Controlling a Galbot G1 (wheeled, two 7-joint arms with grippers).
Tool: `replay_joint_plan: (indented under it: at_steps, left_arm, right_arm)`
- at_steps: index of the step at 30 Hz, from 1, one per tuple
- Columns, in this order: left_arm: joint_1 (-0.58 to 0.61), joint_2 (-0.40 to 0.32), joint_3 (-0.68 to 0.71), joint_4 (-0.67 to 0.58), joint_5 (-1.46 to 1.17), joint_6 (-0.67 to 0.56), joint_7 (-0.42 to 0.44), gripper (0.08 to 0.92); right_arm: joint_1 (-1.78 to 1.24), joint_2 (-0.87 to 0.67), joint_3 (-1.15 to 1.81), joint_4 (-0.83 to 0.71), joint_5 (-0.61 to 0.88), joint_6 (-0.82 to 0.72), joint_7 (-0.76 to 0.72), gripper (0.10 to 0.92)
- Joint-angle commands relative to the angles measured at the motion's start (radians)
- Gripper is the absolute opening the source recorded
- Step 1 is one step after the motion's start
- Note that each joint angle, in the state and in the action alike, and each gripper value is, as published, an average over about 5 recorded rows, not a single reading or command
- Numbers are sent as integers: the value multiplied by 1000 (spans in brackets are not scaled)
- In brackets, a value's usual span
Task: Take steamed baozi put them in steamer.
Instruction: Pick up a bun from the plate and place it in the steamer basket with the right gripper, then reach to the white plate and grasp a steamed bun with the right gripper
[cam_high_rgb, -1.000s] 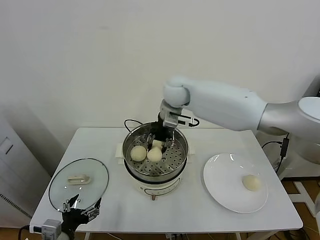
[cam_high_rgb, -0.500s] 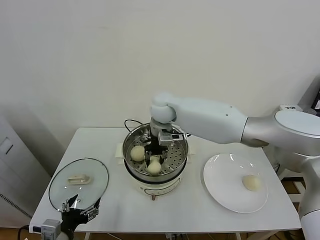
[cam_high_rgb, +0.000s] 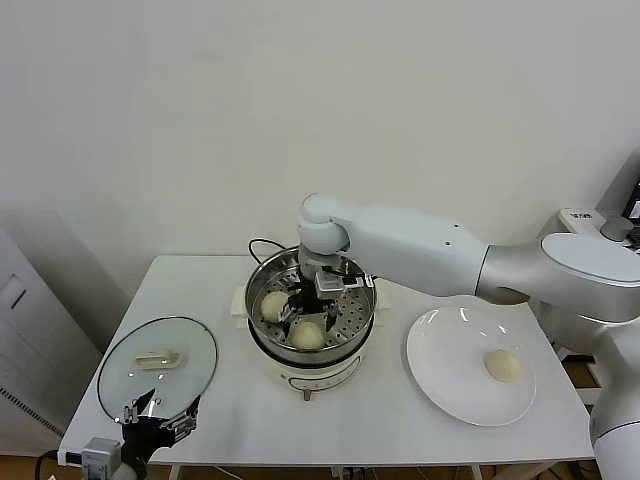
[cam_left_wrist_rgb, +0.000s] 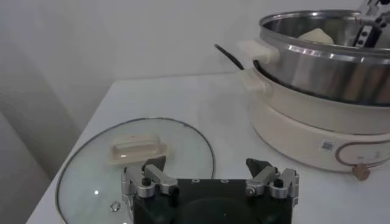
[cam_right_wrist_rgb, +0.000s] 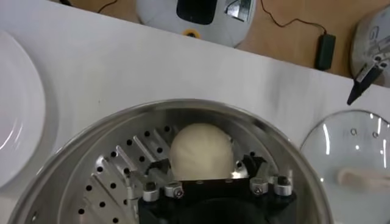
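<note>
Right now the right gripper (cam_high_rgb: 309, 307) sits inside the steamer (cam_high_rgb: 365, 305), jaws spread wide w/ nothing clamped. One steamed baozi (cam_high_rgb: 308, 335) lies on the perforated tray right under the jaws, just fwd of the fingertips; in the right wrist view that same bun (cam_right_wrist_rgb: 202, 150) shows between and just beyond the two open fingers (cam_right_wrist_rgb: 156, 182), apparently free of them, though contact can't be ruled out from this angle. A 2nd bun (cam_high_rgb: 275, 306) rests on the tray just beside the jaws, on the robot's left of them, close to the steamer wall. A 3rd bun is largely hidden behind the gripper, can't tell its exact spot. Last bun (cam_high_rgb: 503, 365) sits on the white plate (cam_high_rgb: 440, 340), well apart from the jaws, on the robot's right of the steamer.

Left gripper (cam_high_rgb: 160, 418) parked low at the table's (cam_high_rgb: 380, 410) near edge, jaws open, empty; the glass lid (cam_high_rgb: 157, 365) lies flat on the table just beyond its fingertips, handle (cam_left_wrist_rgb: 135, 148) up. Black cord (cam_left_wrist_rgb: 226, 55) runs off behind the steamer base.
</note>
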Motion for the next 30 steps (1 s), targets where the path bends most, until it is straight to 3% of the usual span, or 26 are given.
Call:
replay_joint_plan:
  at_steps: [1, 5, 17, 30]
  left_arm:
    - [1, 1, -2, 0, 0, 0, 0, 823]
    - [1, 3, -4, -1, 0, -1, 0, 823]
    - [-10, 6, -2, -10, -3, 2, -1, 823]
    - [-16, 9, 0, -11, -6, 2, 0, 823]
  right_arm:
    - [100, -75, 35, -38, 118, -124, -10, 820]
    - [184, -183, -11, -58, 245, -280, -13, 823]
    - [372, -541, -280, -60, 416, -576, -62, 823]
    - [201, -821, -324, -41, 382, -648, -7, 823]
